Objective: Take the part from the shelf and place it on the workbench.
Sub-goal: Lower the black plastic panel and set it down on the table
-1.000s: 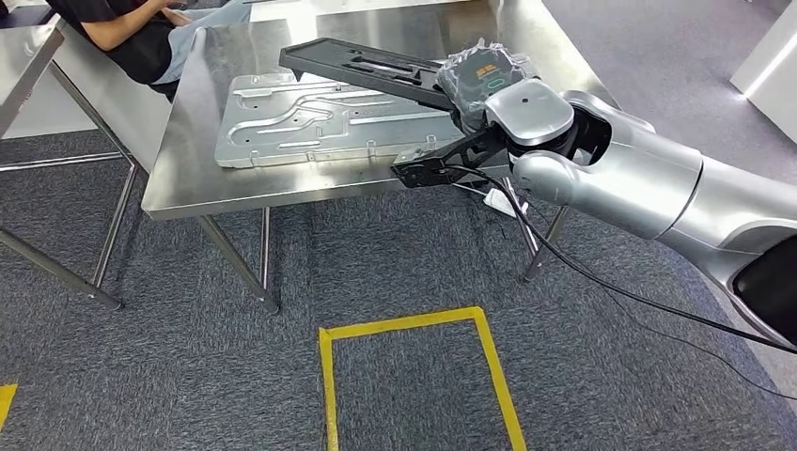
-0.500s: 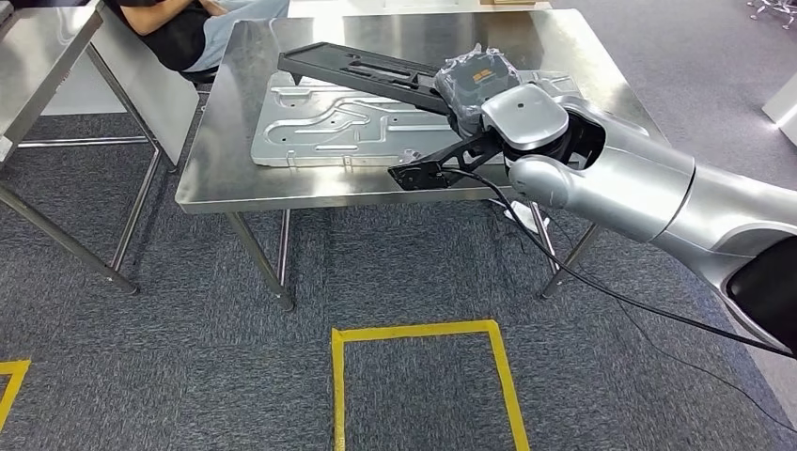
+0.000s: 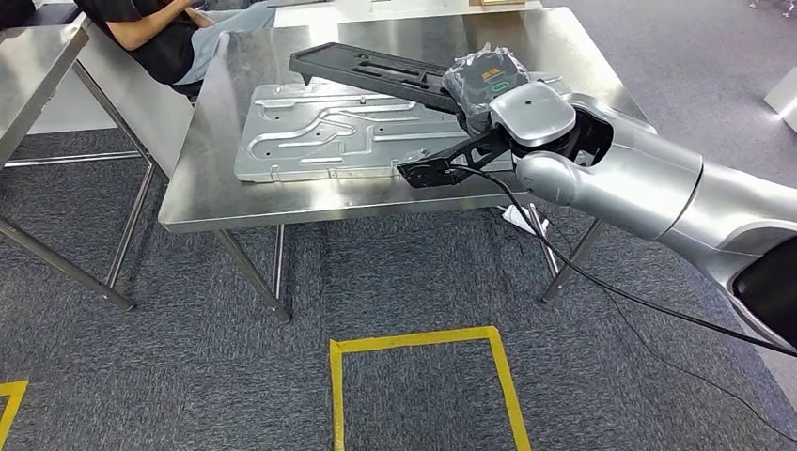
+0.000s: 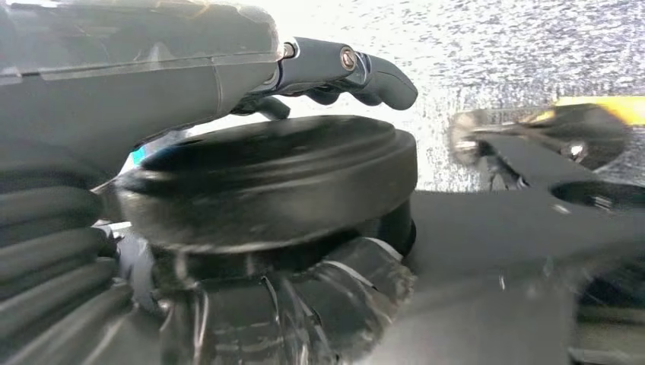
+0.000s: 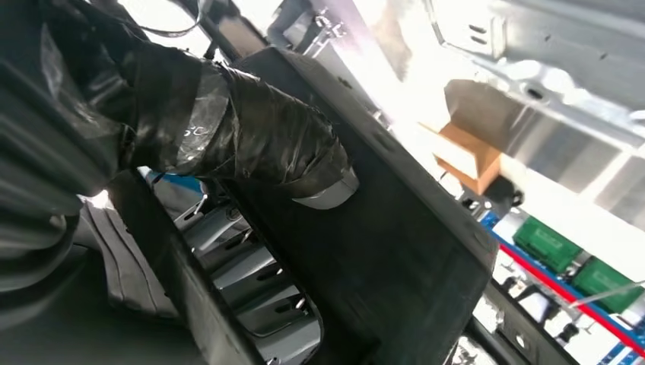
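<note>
Carrying: right hand (image 3: 484, 80), fingers wrapped round the black part (image 3: 376, 70), above the counter (image 3: 282, 202).
Part's axis: long, running from the fingers across the grey metal panel (image 3: 329, 132) on the counter.
Left hand (image 4: 228, 68): grasp unclear.
Room: grey carpet (image 3: 188, 376); seated person (image 3: 150, 33) beyond the counter.

You have a stainless steel surface (image 3: 207, 197) on slim metal legs ahead of you, standing on grey carpet floor (image 3: 169, 376). Lying flat on it is a large silver stamped metal plate (image 3: 320, 141), with raised channels pressed into it, covering much of the middle of the top. A second steel surface (image 3: 28, 66) stands just to the left, well apart from the plate. On the floor, yellow tape (image 3: 414, 340) marks out a rectangle near you, in front of the surface.
</note>
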You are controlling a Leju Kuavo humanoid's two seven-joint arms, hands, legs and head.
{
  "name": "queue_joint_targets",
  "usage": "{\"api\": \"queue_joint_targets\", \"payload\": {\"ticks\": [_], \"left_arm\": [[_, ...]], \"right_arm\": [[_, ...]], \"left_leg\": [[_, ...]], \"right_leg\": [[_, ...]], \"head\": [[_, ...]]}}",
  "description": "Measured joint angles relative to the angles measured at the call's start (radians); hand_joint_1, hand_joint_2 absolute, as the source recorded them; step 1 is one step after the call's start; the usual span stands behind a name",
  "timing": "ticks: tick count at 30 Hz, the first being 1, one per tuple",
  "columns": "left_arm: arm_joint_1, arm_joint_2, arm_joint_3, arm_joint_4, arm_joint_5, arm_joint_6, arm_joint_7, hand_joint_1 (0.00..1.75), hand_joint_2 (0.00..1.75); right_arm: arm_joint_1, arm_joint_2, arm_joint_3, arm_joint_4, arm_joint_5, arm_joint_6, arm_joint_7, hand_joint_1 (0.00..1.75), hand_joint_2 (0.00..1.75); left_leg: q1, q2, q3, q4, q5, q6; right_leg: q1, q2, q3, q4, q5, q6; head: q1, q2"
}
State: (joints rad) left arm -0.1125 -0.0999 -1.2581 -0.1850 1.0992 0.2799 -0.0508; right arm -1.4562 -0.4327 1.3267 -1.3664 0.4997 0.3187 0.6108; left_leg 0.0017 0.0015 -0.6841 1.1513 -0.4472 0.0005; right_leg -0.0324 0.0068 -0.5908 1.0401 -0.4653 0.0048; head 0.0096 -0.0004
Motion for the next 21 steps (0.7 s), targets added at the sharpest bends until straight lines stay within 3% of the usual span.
{"api": "queue_joint_targets", "payload": {"ticks": [1, 2, 5, 7, 10, 11, 12, 13, 15, 16, 18, 21], "left_arm": [[0.002, 0.0, 0.0, 0.0, 0.0, 0.001, 0.0, 0.0, 1.75], [0.003, 0.0, 0.0, 0.0, 0.001, 0.002, 0.0, 0.0, 1.75], [0.004, 0.0, 0.0, 0.0, 0.003, 0.005, -0.003, 0.0, 1.75], [0.004, 0.0, 0.0, 0.0, 0.004, 0.008, -0.005, 0.0, 1.75], [0.004, 0.0, 0.0, 0.0, 0.009, 0.012, -0.005, 0.0, 1.75], [0.005, 0.0, 0.0, 0.0, 0.01, 0.013, -0.005, 0.0, 1.75], [0.006, 0.0, 0.0, 0.0, 0.011, 0.013, -0.005, 0.0, 1.75], [0.006, 0.0, 0.0, 0.0, 0.012, 0.013, -0.005, 0.0, 1.75], [0.007, 0.0, 0.0, 0.0, 0.012, 0.013, -0.005, 0.0, 1.75], [0.006, -0.001, 0.0, 0.0, 0.011, 0.012, -0.005, 0.0, 1.75], [0.006, -0.001, 0.0, 0.0, 0.011, 0.009, -0.005, 0.0, 1.75], [0.004, 0.0, 0.0, 0.0, 0.009, 0.006, -0.006, 0.0, 1.75]], "right_arm": [[-0.002, -0.002, -0.002, -0.001, 0.0, 0.001, 0.001, 1.75, 1.75], [-0.005, -0.004, -0.004, -0.001, 0.0, 0.002, 0.002, 1.75, 1.75], [-0.011, -0.018, -0.009, -0.008, -0.004, 0.012, 0.005, 1.75, 1.75], [-0.019, -0.032, -0.019, -0.017, -0.006, 0.026, 0.006, 1.75, 1.75], [-0.038, -0.055, -0.042, -0.033, 0.004, 0.061, 0.007, 1.75, 1.75], [-0.04, -0.064, -0.048, -0.038, 0.008, 0.074, 0.007, 1.75, 1.75], [-0.04, -0.073, -0.056, -0.044, 0.011, 0.084, 0.007, 1.75, 1.75], [-0.039, -0.08, -0.063, -0.049, 0.015, 0.092, 0.007, 1.75, 1.75], [-0.038, -0.095, -0.082, -0.059, 0.023, 0.101, 0.007, 1.75, 1.75], [-0.037, -0.101, -0.092, -0.064, 0.028, 0.103, 0.007, 1.75, 1.75], [-0.029, -0.11, -0.108, -0.075, 0.037, 0.105, 0.007, 1.75, 1.75], [-0.012, -0.119, -0.121, -0.086, 0.042, 0.104, 0.007, 1.75, 1.75]], "left_leg": [[-0.003, -0.001, 0.026, -0.057, 0.025, 0.006], [-0.006, -0.001, 0.044, -0.095, 0.031, 0.012], [-0.009, -0.001, 0.06, -0.126, 0.019, 0.025], [-0.005, -0.001, 0.071, -0.142, 0.022, 0.036], [-0.007, 0.0, 0.081, -0.149, 0.017, 0.053], [-0.008, -0.001, 0.084, -0.148, 0.014, 0.056], [-0.009, -0.002, 0.088, -0.146, 0.009, 0.057], [-0.01, -0.004, 0.092, -0.143, 0.003, 0.056], [-0.01, -0.005, 0.1, -0.132, -0.013, 0.051], [-0.012, -0.006, 0.101, -0.124, -0.021, 0.046], [-0.015, -0.006, 0.1, -0.115, -0.031, 0.039], [-0.018, -0.005, 0.102, -0.111, -0.04, 0.028]], "right_leg": [[0.001, 0.001, 0.006, -0.001, -0.004, 0.004], [0.002, 0.002, 0.007, -0.003, -0.006, 0.009], [0.003, 0.003, 0.006, -0.011, -0.007, 0.026], [0.003, 0.001, -0.006, 0.015, -0.026, 0.033], [0.006, -0.001, -0.096, 0.184, -0.096, 0.033], [0.007, -0.001, -0.128, 0.235, -0.106, 0.034], [0.007, -0.002, -0.147, 0.256, -0.097, 0.035], [0.007, -0.002, -0.147, 0.238, -0.069, 0.035], [0.007, -0.003, -0.106, 0.123, 0.009, 0.032], [0.009, -0.004, -0.082, 0.065, 0.033, 0.03], [0.012, -0.002, -0.058, 0.015, 0.041, 0.022], [0.008, 0.002, -0.049, 0.006, 0.037, 0.008]], "head": [[0.0, 0.0], [0.0, 0.0], [0.001, 0.0], [0.002, 0.0], [0.003, 0.0], [0.003, 0.0], [0.003, 0.0], [0.003, 0.0], [0.003, 0.0], [0.003, 0.0], [0.001, 0.0], [-0.001, 0.0]]}}
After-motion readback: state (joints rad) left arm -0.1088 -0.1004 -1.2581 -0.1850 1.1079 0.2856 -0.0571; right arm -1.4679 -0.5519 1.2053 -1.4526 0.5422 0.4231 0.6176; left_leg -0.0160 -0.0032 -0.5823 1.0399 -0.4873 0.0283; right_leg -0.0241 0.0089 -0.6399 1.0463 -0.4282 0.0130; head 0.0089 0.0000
